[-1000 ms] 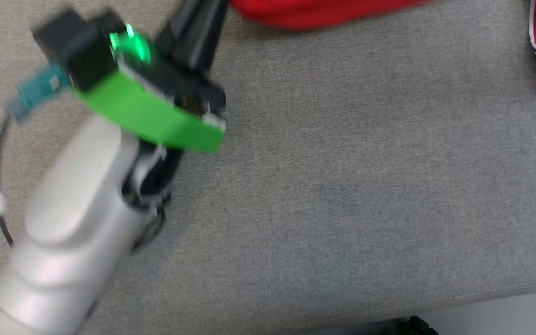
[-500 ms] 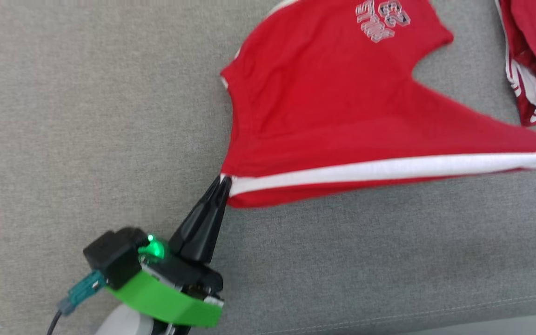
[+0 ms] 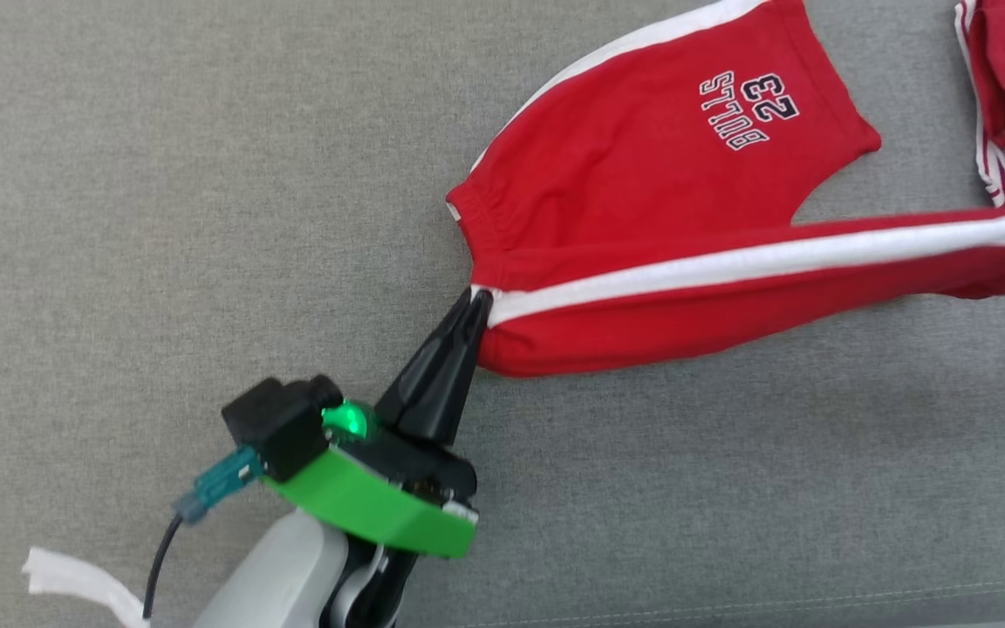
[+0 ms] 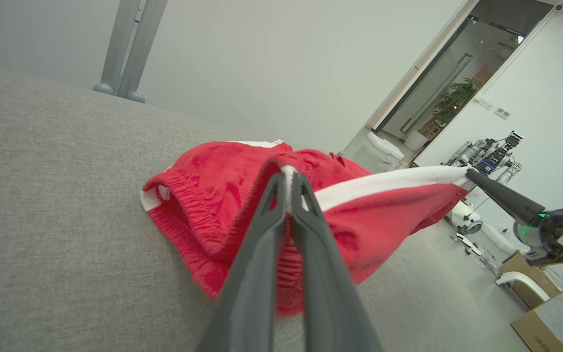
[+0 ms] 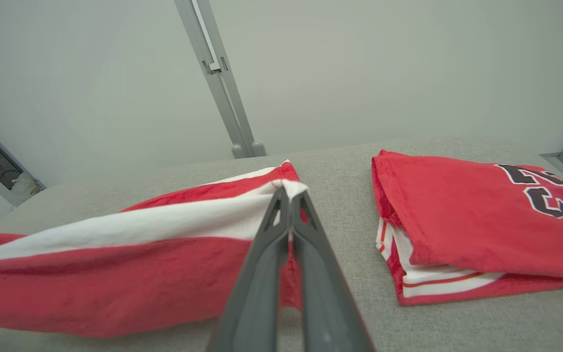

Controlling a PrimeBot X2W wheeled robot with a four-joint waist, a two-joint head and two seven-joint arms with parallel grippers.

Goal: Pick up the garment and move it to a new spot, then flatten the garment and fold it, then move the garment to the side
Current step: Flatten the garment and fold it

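**Shorts slid nearer, stretched between both grippers**

Since half a second before, the printed leg of the red shorts point(image 3: 642, 201) had slid down the head view, nearer the robot, and the left gripper point(image 3: 478, 301) had edged a little to the right.

Everything sat on a broad grey fabric cushion point(image 3: 206, 174), flat and finely woven. Behind it stood a pale wall and a slanting grey metal post point(image 5: 218, 73). Off to one side an open doorway point(image 4: 438, 83) showed a potted plant, with another robot point(image 4: 487, 156) standing near it.

The shorts lay across the middle and right of the cushion. Their long axis ran left to right in the head view, climbing slightly toward the right, along the white side stripe. The waistband was at the left end. The printed leg lay flat and pointed away from the robot.

The left gripper's fingers were pressed together on the waistband corner at the stripe's end. The right gripper point(image 5: 289, 193) was pinched tight on the stripe's other end, so that edge hung taut between them. Just beside it lay a folded pile point(image 5: 457, 220) of red clothing.
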